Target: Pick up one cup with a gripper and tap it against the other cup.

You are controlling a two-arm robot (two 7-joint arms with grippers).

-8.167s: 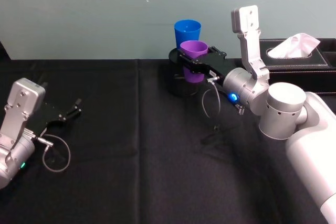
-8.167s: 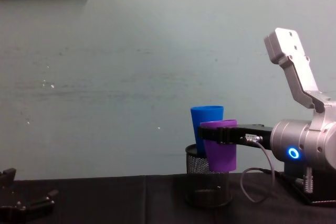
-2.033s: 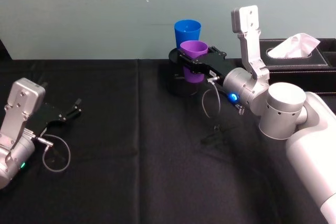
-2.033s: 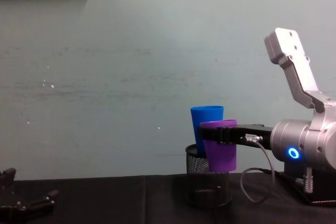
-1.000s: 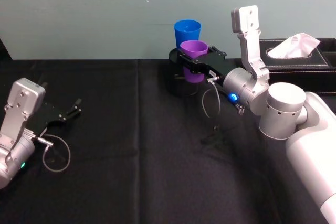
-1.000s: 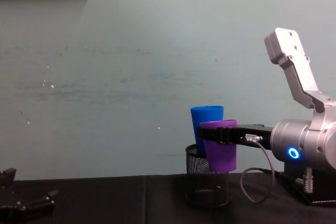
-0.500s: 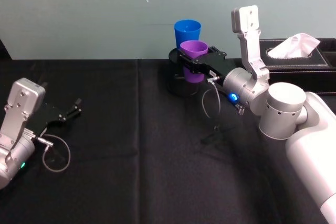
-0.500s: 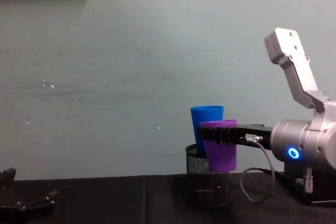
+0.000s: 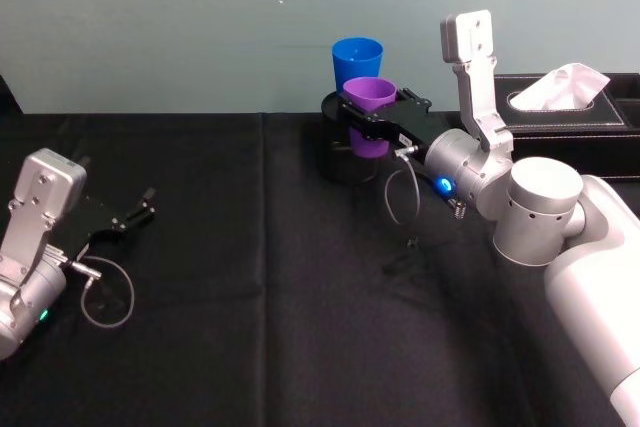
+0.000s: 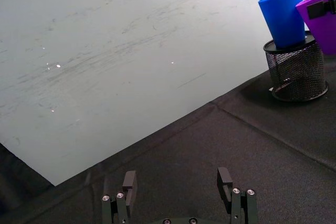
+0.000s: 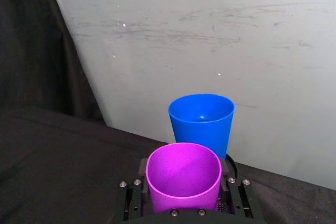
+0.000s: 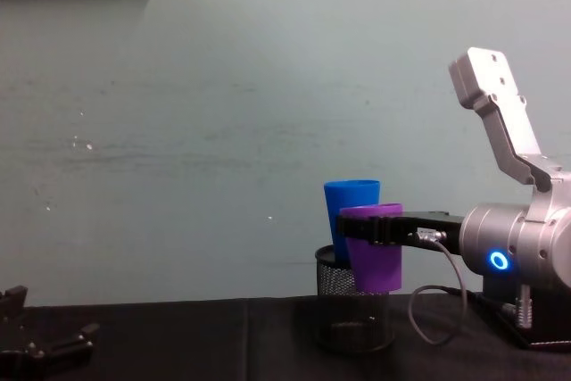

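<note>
Two grippers and two cups make up the scene, plus one mesh pot and one tissue box. Far left, the left gripper [image 9: 135,215] rests low over the black worktop [image 9: 250,297], its fingers spread wide and holding nothing; it looks parked, well apart from the cups, probably to leave the other arm room.

Toward the middle, at the back edge near the wall, the black mesh pot [image 10: 295,72] stands on the worktop with the blue cup [image 9: 357,59] sitting upright on top of it. That perch raises the blue cup to about the height of the carried one, which likely makes a side-on tap easier.

Just in front of it, the purple cup [image 9: 369,97] hangs upright in the air, clamped near its rim by the right gripper [image 9: 371,117], which reaches in level from the right. From the chest view the two cups overlap, so I cannot tell whether they touch or a sliver of gap remains.

Far right, the tissue box [image 9: 565,107] sits behind the right arm, uninvolved.
</note>
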